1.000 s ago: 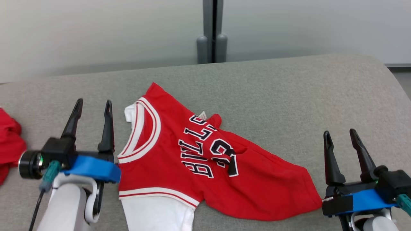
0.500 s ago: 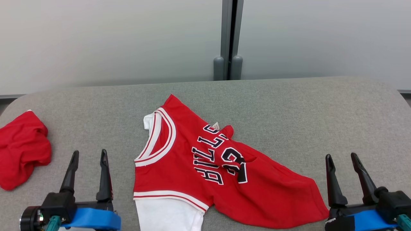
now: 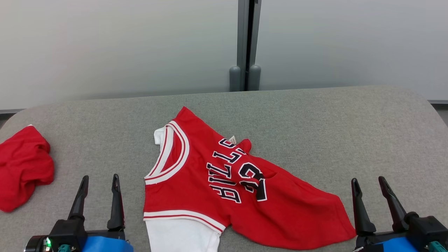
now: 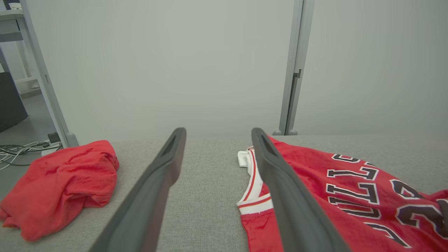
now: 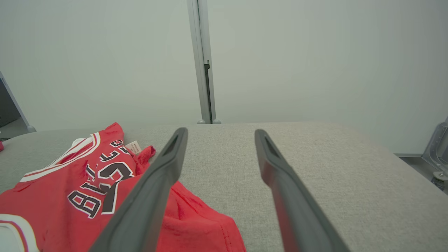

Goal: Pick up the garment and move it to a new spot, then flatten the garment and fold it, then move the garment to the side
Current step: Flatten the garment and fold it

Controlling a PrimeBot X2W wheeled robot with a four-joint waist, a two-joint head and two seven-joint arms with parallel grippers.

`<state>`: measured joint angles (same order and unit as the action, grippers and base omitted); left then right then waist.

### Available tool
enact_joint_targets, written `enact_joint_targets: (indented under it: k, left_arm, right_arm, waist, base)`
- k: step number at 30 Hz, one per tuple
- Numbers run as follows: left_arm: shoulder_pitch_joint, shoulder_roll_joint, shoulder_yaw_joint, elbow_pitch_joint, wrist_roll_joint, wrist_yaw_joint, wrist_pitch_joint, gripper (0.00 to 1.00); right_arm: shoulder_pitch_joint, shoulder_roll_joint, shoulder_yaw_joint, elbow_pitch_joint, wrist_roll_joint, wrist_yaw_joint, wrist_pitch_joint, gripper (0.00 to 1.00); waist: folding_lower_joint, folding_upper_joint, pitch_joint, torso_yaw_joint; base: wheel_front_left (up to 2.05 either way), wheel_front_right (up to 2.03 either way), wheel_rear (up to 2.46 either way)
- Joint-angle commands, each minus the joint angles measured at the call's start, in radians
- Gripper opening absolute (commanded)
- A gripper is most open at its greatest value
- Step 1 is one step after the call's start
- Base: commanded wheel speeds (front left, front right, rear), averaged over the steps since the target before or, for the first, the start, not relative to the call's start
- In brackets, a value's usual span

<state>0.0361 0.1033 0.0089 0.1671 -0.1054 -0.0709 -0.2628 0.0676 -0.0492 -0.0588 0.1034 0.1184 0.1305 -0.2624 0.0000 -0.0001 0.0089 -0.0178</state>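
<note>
Nearest the robot, the left claw [image 3: 100, 177] and the right claw [image 3: 368, 179] rise from the lower corners of the head view. Their dark fingers point away from the robot, and each pair is spread wide with nothing between. Between the two claws, on the grey worktop [image 3: 315, 133], lies the garment [image 3: 189, 182], a red jersey with white-and-red trim and black lettering outlined in white. It is laid out but rumpled, with a fold crossing the lettering near its middle. Its curved trimmed opening faces the left claw with a strip of bare worktop between them, and its long red corner ends just beside the right claw. White fabric [image 3: 182, 234] shows below the near trim band at the bottom edge of the view. A small label [image 3: 232, 140] sits at the garment's far side. Farther left, well apart from the garment, a crumpled red cloth [image 3: 22, 168] rests by the worktop's left edge. Beyond the worktop's rounded far edge stands a pale partition [image 3: 105, 45] divided by a grey post [image 3: 246, 42].
</note>
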Motion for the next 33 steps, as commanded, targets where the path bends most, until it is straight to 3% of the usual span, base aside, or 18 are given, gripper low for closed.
enact_joint_targets:
  k: [1,16,33]
  left_arm:
    - [-0.011,-0.002,0.006,0.005,0.007,-0.007,-0.003,1.0]
    - [-0.019,-0.012,0.021,0.05,0.024,-0.025,-0.003,1.0]
    - [0.071,-0.02,-0.107,0.259,-0.009,-0.06,-0.003,1.0]
  right_arm:
    - [-0.007,-0.002,0.002,0.003,0.005,0.0,-0.004,1.0]
    - [-0.013,-0.002,-0.009,0.041,-0.007,0.0,-0.004,1.0]
    - [-0.059,-0.003,-0.061,0.353,-0.006,0.0,-0.003,1.0]
  waist:
    - [0.0,0.0001,0.0,-0.001]
    - [0.0,0.0001,0.007,-0.007]
    - [0.0,0.0001,0.032,0.006]
  base:
    - [0.0,0.0,0.0]
    - [0.0,0.0,0.0]
    - [0.0,0.0,0.0]
